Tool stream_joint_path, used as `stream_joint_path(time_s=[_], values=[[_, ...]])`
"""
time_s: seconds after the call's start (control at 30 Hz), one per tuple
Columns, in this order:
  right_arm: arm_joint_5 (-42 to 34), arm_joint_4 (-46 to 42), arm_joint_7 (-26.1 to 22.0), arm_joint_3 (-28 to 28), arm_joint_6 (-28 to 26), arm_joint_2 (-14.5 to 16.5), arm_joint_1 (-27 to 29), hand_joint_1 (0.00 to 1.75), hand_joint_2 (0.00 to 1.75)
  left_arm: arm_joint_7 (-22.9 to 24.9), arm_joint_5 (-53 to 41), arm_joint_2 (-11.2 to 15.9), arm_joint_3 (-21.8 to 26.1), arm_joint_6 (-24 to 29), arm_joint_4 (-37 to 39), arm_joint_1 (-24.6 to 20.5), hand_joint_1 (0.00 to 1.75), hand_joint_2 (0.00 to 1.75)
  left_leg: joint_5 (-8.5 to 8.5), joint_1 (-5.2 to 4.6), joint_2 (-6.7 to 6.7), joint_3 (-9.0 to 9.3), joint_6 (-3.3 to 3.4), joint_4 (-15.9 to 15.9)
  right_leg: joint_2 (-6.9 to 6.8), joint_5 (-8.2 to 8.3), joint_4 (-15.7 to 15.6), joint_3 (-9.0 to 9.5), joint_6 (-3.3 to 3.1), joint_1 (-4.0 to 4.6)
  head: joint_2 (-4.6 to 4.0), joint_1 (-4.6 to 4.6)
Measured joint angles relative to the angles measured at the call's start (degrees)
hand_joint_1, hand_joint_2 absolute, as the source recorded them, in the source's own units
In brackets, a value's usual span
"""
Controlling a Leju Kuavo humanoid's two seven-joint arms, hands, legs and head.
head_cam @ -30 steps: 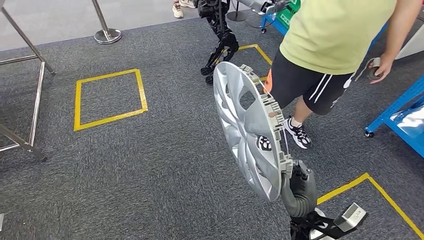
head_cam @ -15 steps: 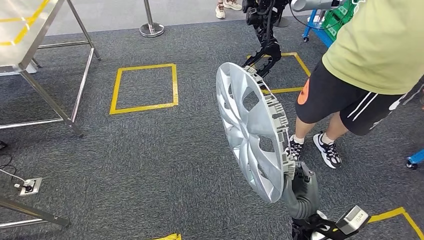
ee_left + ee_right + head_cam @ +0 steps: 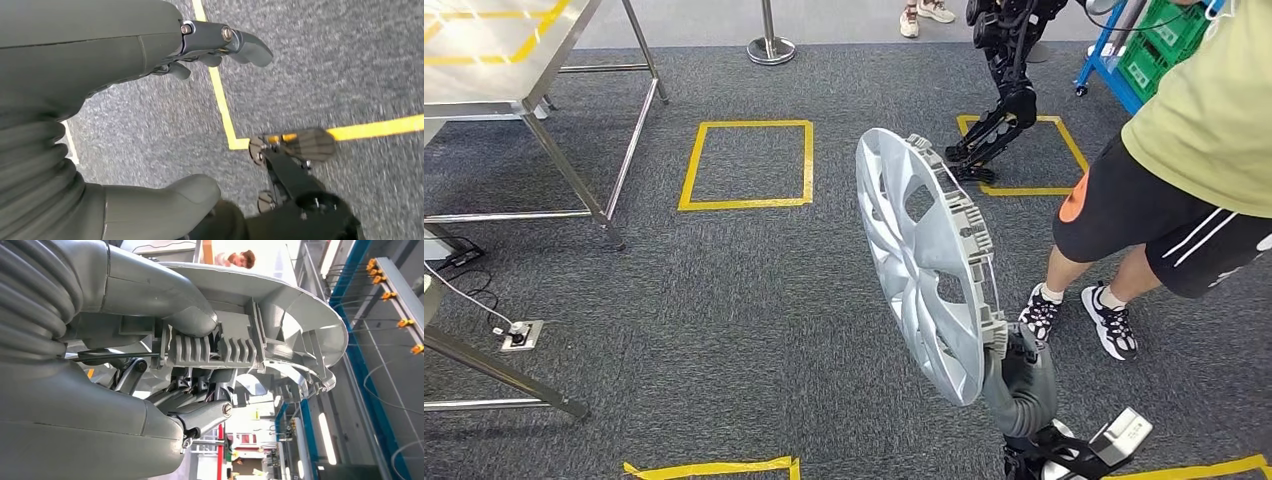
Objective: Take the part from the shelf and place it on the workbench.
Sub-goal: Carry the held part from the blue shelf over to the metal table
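1. Pick-up: judged complete. The right hand (image 3: 1021, 372) grips the silver wheel cover (image 3: 921, 262) by its lower rim and holds it on edge, well above the carpet floor (image 3: 754, 300). In the right wrist view the thumb (image 3: 192, 320) presses on the ribbed clips of the rim while the darker fingers (image 3: 200, 415) close from the other side.
2. Left hand (image 3: 150, 50): holds nothing; its fingers are apart and it hangs above the carpet beside a yellow tape line (image 3: 222, 110).
3. Transport: judged in progress. The wheel cover is in the air, right of centre in the head view, touching no surface.
4. Placement: not yet done. A metal counter (image 3: 494, 50) with yellow markings on its top stands at the far left, well apart from the wheel cover; it is the likely destination.
5. Obstacles: a person (image 3: 1184, 150) stands at the right, near the carried part. Another robot's legs (image 3: 999, 90) stand at a far yellow floor square (image 3: 1022, 155).
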Motion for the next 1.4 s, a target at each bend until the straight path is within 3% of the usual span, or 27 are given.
stream_joint_path(time_s=[0.13, 0.4, 0.83, 1.17, 1.4], values=[[0.1, 0.0, 0.1, 0.0, 0.0, 0.0, 0.0, 1.75, 1.75, 0.3, 0.1, 0.0, 0.0, 0.2, 0.0, -0.1, 0.00, 1.75, 1.08, -0.03, 0.02, 1.14, 0.82, -2.4, 0.01, 1.57, -3.4, 1.62, 1.20, 0.00, 0.00, 0.06], [0.5, 0.0, 0.2, 0.0, -0.3, 0.0, -0.5, 1.75, 1.75, 0.2, 0.2, -0.1, 0.0, 0.9, 0.0, -0.1, 0.00, 1.75, 4.66, -0.11, 0.03, 5.09, 1.18, -10.0, 0.01, 5.46, -11.6, 5.78, 2.12, -0.02, 0.00, 0.07], [0.6, -0.2, 0.0, 0.0, -1.2, 0.0, 0.1, 1.75, 1.75, -7.4, 0.3, -0.1, 0.0, 5.3, -0.1, -0.2, 0.00, 1.75, 11.39, -0.23, 0.03, 12.88, 0.74, -24.7, 0.02, 12.04, -25.7, 13.14, 1.87, -0.05, 0.00, 0.05], [0.6, -0.3, 0.0, -0.2, -1.2, 0.0, 0.3, 1.75, 1.75, -8.1, 1.0, -0.1, -0.1, 4.7, -0.1, -0.2, 0.00, 1.75, 18.33, -0.24, 0.03, 22.03, 0.45, -40.6, 0.07, 18.96, -41.3, 22.12, 1.63, -0.03, 0.00, 0.04], [0.6, -0.3, -0.8, -0.2, -1.5, -0.1, 0.4, 1.75, 1.75, -7.2, 1.1, -0.1, -0.1, 3.6, -0.1, -0.2, 0.00, 1.75, 20.79, -0.22, 0.03, 25.26, 0.36, -46.2, 0.08, 21.59, -47.4, 25.59, 1.49, 0.09, 0.00, 0.04]])
